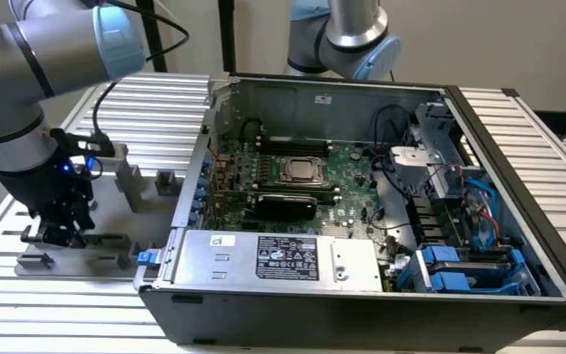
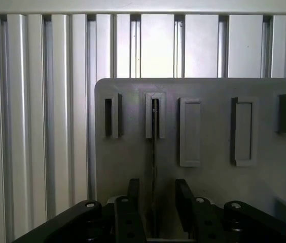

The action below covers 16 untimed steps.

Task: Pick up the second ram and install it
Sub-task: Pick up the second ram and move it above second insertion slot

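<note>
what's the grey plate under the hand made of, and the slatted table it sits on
Grey plate: likely matte plastic or painted metal; its dull, even surface with raised slot holders leaves that open. Slatted table: looks like bare brushed aluminium, with ribbed slats showing bright streaks. The second ram stands edge-on in a holder between the fingers of the open hand.

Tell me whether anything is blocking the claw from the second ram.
Nothing visible. In the wrist view the ram stands on edge in its holder, directly between the open fingers of the claw, with clear gaps either side.
</note>
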### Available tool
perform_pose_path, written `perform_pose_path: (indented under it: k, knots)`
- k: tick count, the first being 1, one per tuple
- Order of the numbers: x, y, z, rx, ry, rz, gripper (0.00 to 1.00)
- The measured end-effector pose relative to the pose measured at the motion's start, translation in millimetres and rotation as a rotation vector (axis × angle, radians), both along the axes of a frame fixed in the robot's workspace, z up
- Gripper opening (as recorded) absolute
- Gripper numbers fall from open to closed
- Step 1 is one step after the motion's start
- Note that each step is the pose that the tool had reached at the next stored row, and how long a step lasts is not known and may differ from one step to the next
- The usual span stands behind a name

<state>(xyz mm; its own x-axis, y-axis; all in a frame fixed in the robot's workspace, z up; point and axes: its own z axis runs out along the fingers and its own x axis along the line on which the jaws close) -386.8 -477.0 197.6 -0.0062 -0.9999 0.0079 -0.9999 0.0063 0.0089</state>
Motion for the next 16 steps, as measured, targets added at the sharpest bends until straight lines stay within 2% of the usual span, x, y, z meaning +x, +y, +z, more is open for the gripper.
perform_pose_path:
  k: [6,16]
  knots:
    - [-1.1,-0.1,-5.4,0.0002,-0.0002,0.000,1.00]
    - [-2.1,-0.2,-5.5,0.0001,-0.0001,0.022,1.00]
